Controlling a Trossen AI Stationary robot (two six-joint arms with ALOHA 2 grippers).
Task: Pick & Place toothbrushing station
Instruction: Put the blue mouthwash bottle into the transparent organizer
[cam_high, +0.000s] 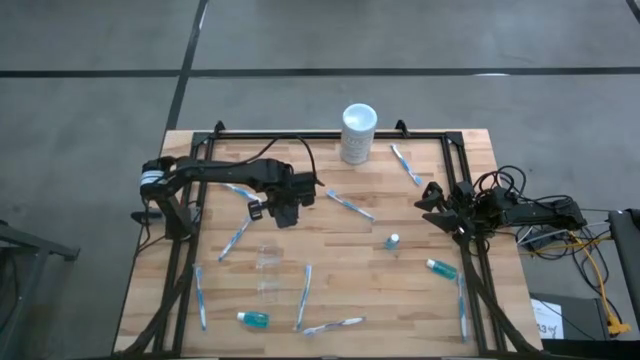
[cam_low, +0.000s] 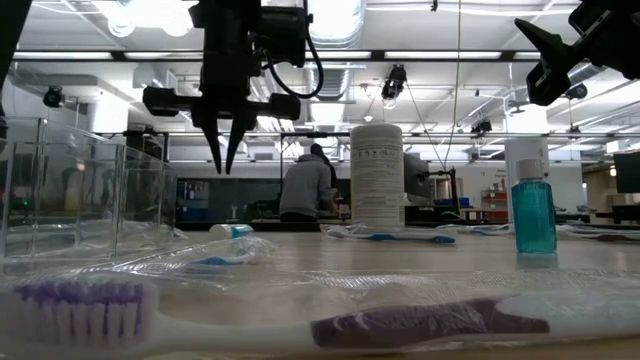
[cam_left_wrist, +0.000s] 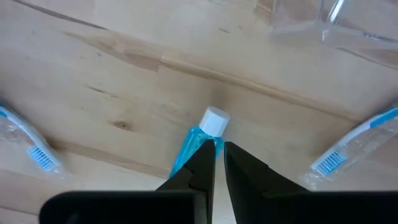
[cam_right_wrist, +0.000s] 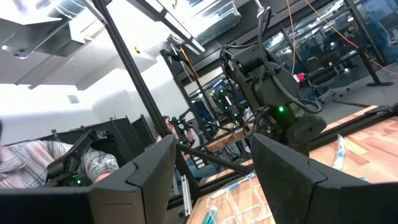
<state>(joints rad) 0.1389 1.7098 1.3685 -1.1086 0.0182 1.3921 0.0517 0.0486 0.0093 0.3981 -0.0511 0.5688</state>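
A robotics lab is showing here: ceiling ducts (cam_low: 340, 20) and strip lights are hanging overhead, a person (cam_low: 305, 185) is working at benches behind the worktop (cam_high: 330, 250).

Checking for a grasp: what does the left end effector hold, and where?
Nothing. The left end effector hangs empty above a tube lying on the table; the right end effector is empty.

Both arms were dark, jointed and slim. The left arm (cam_high: 225, 172) wore a pale band near its base; black cables looped over the right arm (cam_high: 520, 212). Tapered black fingers (cam_low: 213, 140) ended each.
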